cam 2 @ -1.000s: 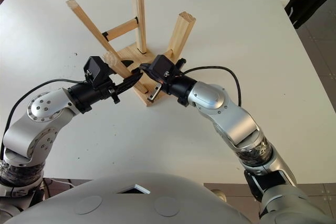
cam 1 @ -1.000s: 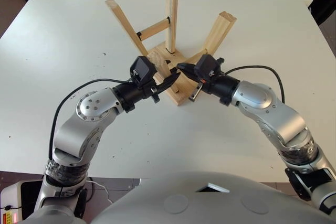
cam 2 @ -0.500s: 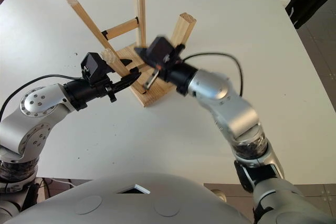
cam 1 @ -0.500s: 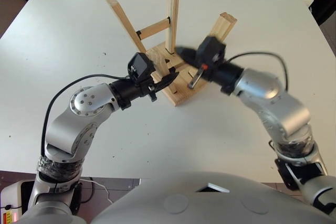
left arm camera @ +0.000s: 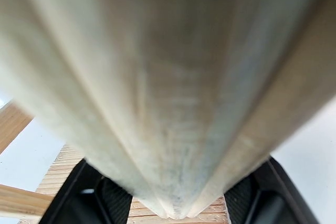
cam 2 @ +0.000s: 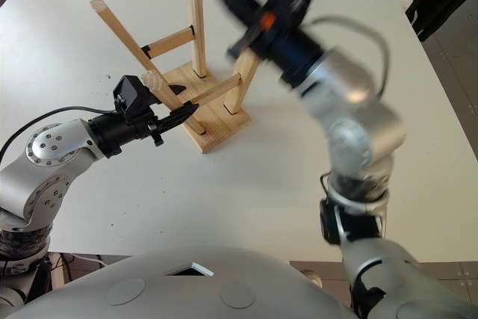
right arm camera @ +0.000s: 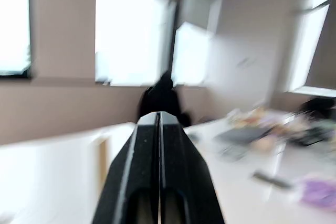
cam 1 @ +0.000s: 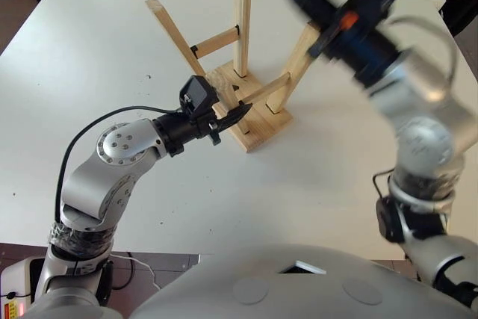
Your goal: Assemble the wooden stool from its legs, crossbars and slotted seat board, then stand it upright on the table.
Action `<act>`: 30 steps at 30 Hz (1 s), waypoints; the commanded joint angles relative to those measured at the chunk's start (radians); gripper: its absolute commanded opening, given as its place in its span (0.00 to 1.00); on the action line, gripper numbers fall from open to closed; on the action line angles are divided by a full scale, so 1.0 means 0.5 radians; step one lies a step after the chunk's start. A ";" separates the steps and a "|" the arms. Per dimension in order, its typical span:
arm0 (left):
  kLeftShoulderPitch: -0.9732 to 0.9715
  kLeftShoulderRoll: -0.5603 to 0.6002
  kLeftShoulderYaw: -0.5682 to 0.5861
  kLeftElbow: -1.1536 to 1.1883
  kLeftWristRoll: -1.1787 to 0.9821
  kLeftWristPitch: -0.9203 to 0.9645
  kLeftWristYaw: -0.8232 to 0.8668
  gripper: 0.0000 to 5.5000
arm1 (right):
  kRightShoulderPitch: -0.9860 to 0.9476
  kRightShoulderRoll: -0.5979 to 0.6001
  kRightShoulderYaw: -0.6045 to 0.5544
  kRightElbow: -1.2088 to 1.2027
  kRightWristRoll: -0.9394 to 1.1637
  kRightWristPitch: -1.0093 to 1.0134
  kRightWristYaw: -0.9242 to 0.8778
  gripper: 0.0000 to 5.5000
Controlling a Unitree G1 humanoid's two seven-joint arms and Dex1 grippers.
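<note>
my left gripper [cam 1: 237,114] sits low over the table [cam 1: 89,72], jaws grasping the middle of the near leg [cam 2: 160,85], which slants towards me. that leg joins the seat board [cam 1: 258,128], which lies flat on the table. the stool [cam 1: 239,57] stands upside down, remaining legs pointing up, a crossbar [cam 1: 216,41] between two of them. my right gripper [right arm camera: 158,121] is high above the stool's far right side, blurred, fingers pressed together with nothing between them.
</note>
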 commanded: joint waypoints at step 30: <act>0.236 0.264 -0.006 0.540 -0.036 -0.580 -0.783 0.37 | 0.837 -0.416 0.012 0.521 -0.443 -0.168 0.293 0.00</act>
